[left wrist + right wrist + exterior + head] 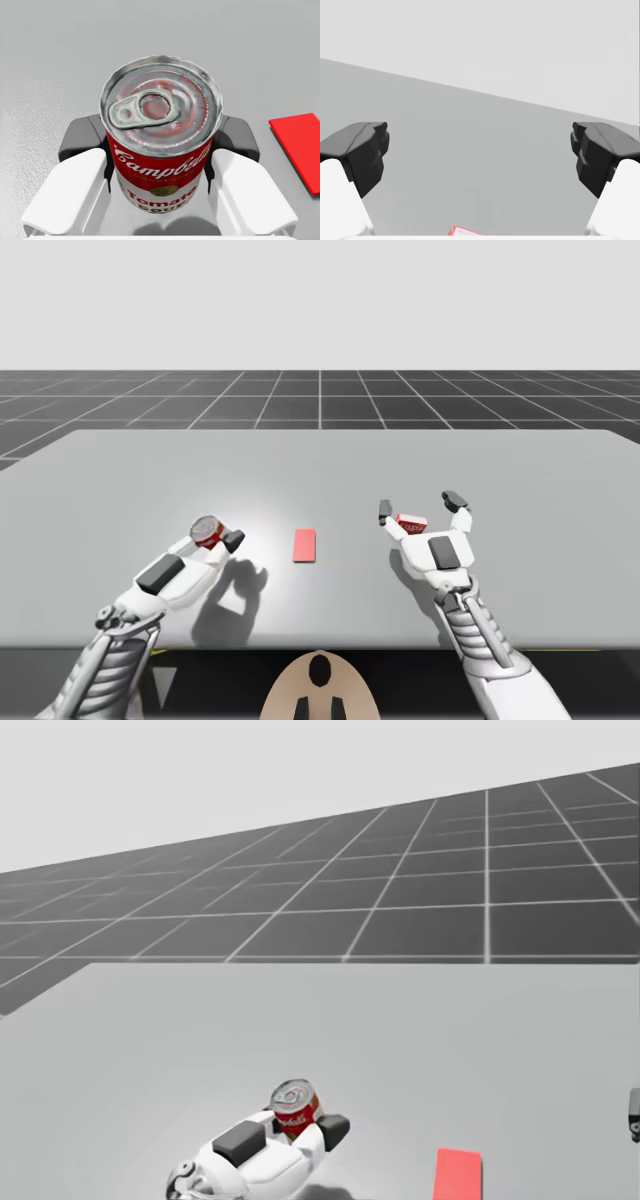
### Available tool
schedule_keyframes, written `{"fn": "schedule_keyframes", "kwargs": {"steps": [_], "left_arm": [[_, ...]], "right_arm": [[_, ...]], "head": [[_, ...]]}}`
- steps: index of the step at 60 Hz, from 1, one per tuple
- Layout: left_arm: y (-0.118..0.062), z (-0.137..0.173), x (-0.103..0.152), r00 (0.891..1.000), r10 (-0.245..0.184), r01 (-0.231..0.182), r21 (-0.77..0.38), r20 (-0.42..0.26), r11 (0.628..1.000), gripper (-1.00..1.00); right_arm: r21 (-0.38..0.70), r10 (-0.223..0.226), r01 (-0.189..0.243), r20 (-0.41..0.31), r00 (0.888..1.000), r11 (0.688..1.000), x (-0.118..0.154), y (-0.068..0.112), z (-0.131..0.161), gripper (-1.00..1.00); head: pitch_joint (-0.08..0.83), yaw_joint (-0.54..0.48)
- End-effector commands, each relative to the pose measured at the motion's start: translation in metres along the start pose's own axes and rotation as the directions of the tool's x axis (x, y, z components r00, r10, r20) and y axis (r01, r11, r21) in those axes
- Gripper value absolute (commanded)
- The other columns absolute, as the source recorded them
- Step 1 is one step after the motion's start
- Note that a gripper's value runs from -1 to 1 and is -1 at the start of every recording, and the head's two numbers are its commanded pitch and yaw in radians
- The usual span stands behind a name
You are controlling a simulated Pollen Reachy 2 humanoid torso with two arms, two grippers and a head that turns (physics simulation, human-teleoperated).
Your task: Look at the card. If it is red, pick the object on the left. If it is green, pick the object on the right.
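The flat red card (304,545) lies centred on the tabletop (320,465), and the robot's left tool (160,142) clamps the red-and-white metal can (161,112) from both sides, left of the card. The right tool (420,505) gapes wide, empty, by a small red-and-white box (409,525).

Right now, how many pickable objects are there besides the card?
2. A red and white can sits gripped in my left gripper, left of the red card. A small red and white object lies under my open right gripper, right of the card.
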Motion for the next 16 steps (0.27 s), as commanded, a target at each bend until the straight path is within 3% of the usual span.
{"fn": "schedule_keyframes", "kwargs": {"steps": [1,9,16], "left_arm": [[0.0,0.011,0.06,0.987,-0.049,0.051,-0.009,0.152,0.999,1.0],[-0.002,0.021,0.093,0.971,-0.082,0.084,0.001,0.224,0.996,1.0],[-0.007,0.033,0.121,0.95,-0.121,0.124,0.009,0.287,0.992,1.0]], "right_arm": [[-0.006,-0.016,0.016,0.0,1.0,1.0,0.001,0.003,0.001,-1.0],[-0.009,-0.021,0.021,0.003,1.0,1.0,0.002,0.003,0.001,-1.0],[-0.014,-0.02,0.02,0.006,1.0,1.0,0.003,0.002,0.0,-1.0]], "head": [[0.281,0.35],[0.274,0.34],[0.269,0.35]]}}
